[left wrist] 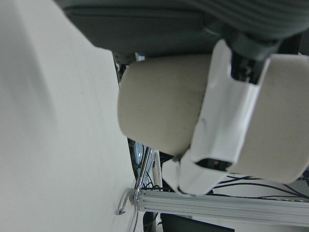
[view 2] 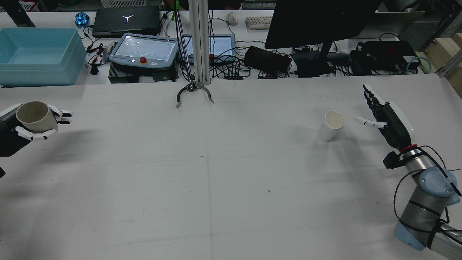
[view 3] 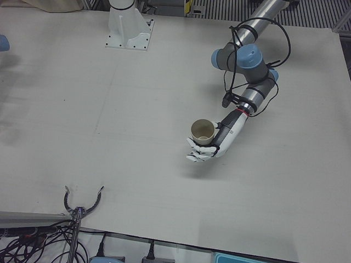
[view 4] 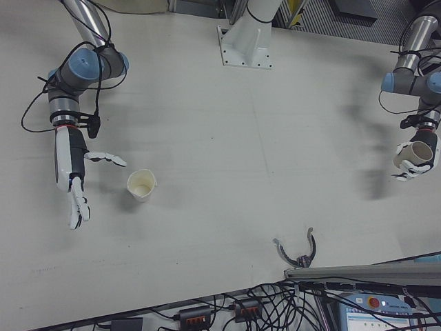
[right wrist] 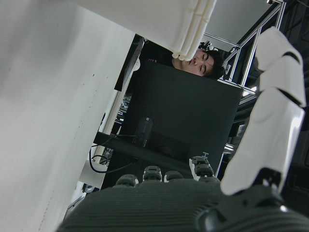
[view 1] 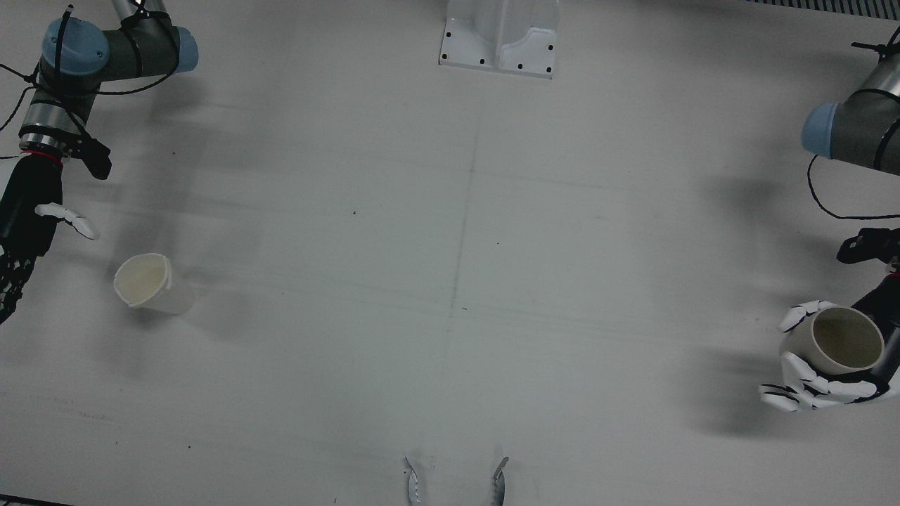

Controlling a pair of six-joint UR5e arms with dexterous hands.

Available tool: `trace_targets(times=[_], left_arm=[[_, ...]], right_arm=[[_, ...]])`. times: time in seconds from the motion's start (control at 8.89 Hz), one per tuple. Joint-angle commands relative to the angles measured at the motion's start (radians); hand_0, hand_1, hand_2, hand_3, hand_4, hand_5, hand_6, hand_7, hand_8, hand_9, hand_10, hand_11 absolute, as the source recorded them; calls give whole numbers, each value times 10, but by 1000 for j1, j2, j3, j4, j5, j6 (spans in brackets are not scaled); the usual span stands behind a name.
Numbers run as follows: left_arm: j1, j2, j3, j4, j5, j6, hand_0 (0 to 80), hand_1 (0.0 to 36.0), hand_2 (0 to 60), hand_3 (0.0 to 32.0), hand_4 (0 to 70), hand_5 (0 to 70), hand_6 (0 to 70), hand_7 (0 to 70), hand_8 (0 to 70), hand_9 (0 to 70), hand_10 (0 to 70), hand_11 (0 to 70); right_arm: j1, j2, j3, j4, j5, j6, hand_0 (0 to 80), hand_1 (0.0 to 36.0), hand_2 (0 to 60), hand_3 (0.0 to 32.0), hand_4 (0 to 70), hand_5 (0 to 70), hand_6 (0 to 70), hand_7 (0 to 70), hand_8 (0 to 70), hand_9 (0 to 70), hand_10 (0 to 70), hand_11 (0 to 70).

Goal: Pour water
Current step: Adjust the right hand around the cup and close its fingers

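Observation:
My left hand (view 1: 819, 386) is shut on a beige cup (view 1: 840, 339) and holds it upright above the table top on my left side. The hand (view 2: 34, 135) and the cup (view 2: 34, 116) also show in the rear view, and in the left-front view (view 3: 203, 131). In the left hand view, white fingers (left wrist: 227, 106) wrap the cup (left wrist: 159, 101). A white cup (view 1: 149, 283) stands on the table, mouth up, in front of my right arm. My right hand (view 1: 28, 225) is open, fingers spread, a short way beside the white cup (view 2: 330, 126) and apart from it.
A metal claw-shaped fixture (view 2: 195, 94) sits at the table's far edge in the middle. A white pedestal base (view 1: 500, 39) stands between the arms. Beyond the table are a blue bin (view 2: 38, 56), a laptop, a monitor and cables.

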Motion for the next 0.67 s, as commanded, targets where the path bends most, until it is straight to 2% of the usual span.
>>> trace_targets(times=[0.0, 0.56], left_arm=[[1, -1, 26, -17, 0, 2, 800, 360, 600, 0, 700, 700, 507, 631, 249, 299, 202, 325], [0, -5, 41, -33, 0, 3, 800, 360, 600, 0, 700, 700, 508, 626, 252, 300, 203, 328]], right_arm=[[-55, 10, -3, 0, 12, -17, 473, 181, 181, 0, 0, 53, 0, 0, 33, 22, 0, 0], [-71, 52, -52, 0, 13, -23, 470, 175, 194, 0, 0, 60, 34, 0, 37, 31, 0, 0]])
